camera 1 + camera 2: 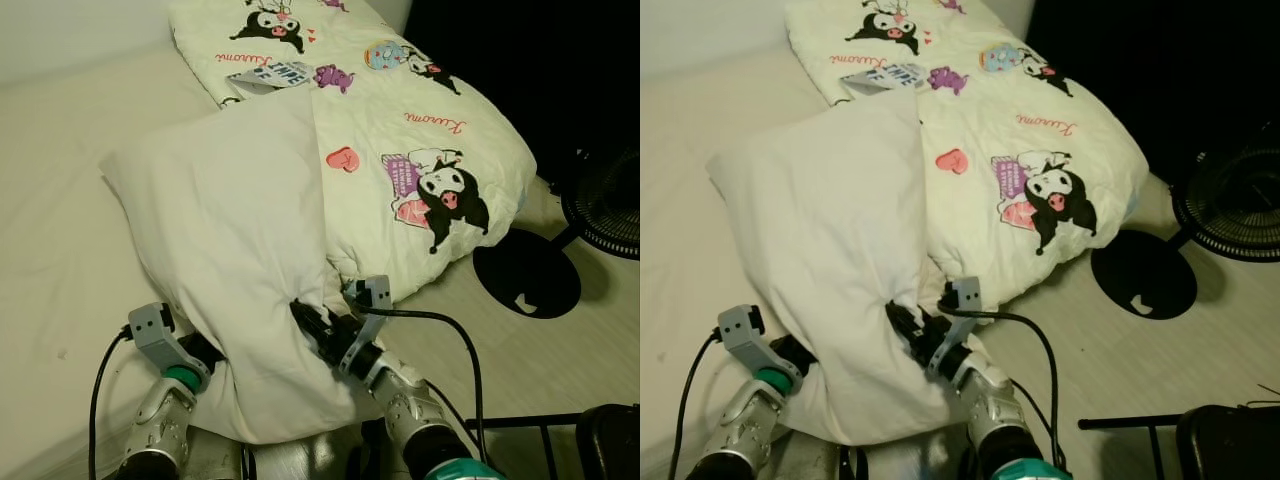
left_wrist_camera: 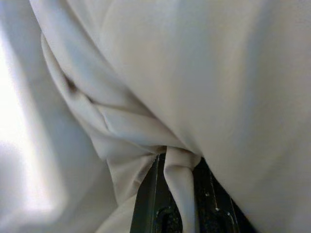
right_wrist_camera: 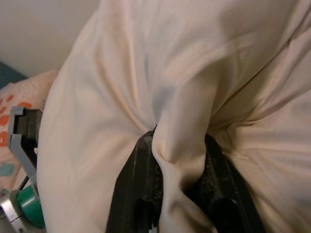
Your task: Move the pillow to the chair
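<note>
A large white pillow (image 1: pixel 230 240) lies on the bed, its near end pulled toward me over the bed's front edge. My left gripper (image 1: pixel 205 352) is shut on the pillow's near left corner, mostly hidden under the cloth. A fold of pillow cloth (image 2: pixel 180 170) is pinched between its black fingers. My right gripper (image 1: pixel 308 318) is shut on the pillow's near right edge. In the right wrist view, bunched cloth (image 3: pixel 182 145) sits squeezed between the two black fingers (image 3: pixel 136 184).
A cream comforter (image 1: pixel 410 130) printed with cartoon figures covers the right side of the bed (image 1: pixel 60 200). A black fan (image 1: pixel 610 200) with a round base (image 1: pixel 527 272) stands on the floor to the right. A dark chair frame (image 1: pixel 560 430) shows at lower right.
</note>
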### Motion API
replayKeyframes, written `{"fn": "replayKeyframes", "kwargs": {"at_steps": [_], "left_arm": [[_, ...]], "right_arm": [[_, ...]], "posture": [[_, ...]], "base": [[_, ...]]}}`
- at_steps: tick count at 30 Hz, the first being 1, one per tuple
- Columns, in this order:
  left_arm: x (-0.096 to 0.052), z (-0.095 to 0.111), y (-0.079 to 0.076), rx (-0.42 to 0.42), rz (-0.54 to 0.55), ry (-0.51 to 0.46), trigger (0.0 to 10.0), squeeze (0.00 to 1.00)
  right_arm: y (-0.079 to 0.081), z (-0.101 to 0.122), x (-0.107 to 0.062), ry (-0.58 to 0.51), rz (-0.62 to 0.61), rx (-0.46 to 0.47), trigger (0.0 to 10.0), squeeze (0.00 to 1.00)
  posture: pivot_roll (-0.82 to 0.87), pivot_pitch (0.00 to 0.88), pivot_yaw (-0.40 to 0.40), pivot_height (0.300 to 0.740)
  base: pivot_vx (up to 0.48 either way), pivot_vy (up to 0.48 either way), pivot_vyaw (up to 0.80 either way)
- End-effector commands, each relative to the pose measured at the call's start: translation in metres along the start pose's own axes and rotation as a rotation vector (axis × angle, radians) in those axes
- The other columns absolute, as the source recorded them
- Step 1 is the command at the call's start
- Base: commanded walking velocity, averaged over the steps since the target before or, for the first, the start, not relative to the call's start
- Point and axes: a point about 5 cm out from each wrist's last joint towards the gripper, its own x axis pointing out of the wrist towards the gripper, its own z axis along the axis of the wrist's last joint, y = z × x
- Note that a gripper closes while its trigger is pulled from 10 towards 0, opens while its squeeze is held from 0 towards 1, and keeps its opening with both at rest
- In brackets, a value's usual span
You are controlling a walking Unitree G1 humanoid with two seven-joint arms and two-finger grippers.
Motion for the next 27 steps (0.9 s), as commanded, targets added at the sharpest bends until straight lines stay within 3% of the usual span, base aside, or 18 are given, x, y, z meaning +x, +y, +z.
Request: {"fn": "replayKeyframes", "kwargs": {"at_steps": [1, 7, 9, 16, 19, 21, 25, 26, 27], "left_arm": [[0.01, 0.012, -0.014, 0.009, -0.046, -0.06, 0.0, 0.0], [0.017, 0.028, -0.019, 0.027, -0.046, -0.119, 0.0, 0.0], [0.023, 0.044, -0.024, 0.033, -0.055, -0.176, 0.0, 0.0], [0.03, 0.068, -0.039, 0.066, -0.107, -0.258, 0.0, 0.0], [0.031, 0.076, -0.048, 0.107, -0.136, -0.277, 0.0, 0.0], [0.028, 0.078, -0.059, 0.193, -0.179, -0.275, 0.0, 0.0], [0.026, 0.077, -0.062, 0.225, -0.193, -0.272, 0.0, 0.0], [0.019, 0.068, -0.065, 0.285, -0.209, -0.242, 3.8, 0.0], [0.019, 0.068, -0.065, 0.285, -0.209, -0.242, 3.8, 0.0]], "right_arm": [[0.016, -0.012, 0.01, 0.032, 0.057, 0.048, 0.0, 0.0], [0.016, -0.006, 0.014, 0.0, 0.035, 0.047, 0.0, 0.0], [0.017, 0.007, 0.019, -0.065, 0.026, 0.059, 0.0, 0.0], [0.022, 0.03, 0.026, -0.166, 0.053, 0.053, 0.0, 0.0], [0.024, 0.038, 0.027, -0.203, 0.053, 0.048, 0.0, 0.0], [0.023, 0.04, 0.024, -0.215, 0.038, 0.016, 0.0, 0.0], [0.023, 0.039, 0.022, -0.212, 0.031, 0.004, 0.0, 0.0], [0.018, 0.028, 0.016, -0.15, -0.052, -0.074, 0.0, 0.0], [0.018, 0.028, 0.016, -0.15, -0.052, -0.074, 0.0, 0.0]], "posture": [[0.15, 0.079, -0.001, 0.612], [0.16, 0.073, -0.001, 0.612], [0.16, 0.064, -0.002, 0.612], [0.15, 0.055, 0.002, 0.612], [0.16, 0.049, 0.005, 0.612], [0.16, 0.029, 0.011, 0.612], [0.16, 0.029, 0.011, 0.612], [0.17, 0.019, 0.004, 0.612], [0.17, 0.019, 0.004, 0.612]], "base": [[0.0, 0.0, 0.0], [0.0, 0.0, 0.0], [0.0, 0.0, 0.0], [0.0, 0.0, 0.0], [0.0, 0.0, 0.0], [0.0, 0.0, 0.0], [0.0, 0.0, 0.0], [0.0, 0.0, 0.0], [0.0, 0.0, 0.0]]}}
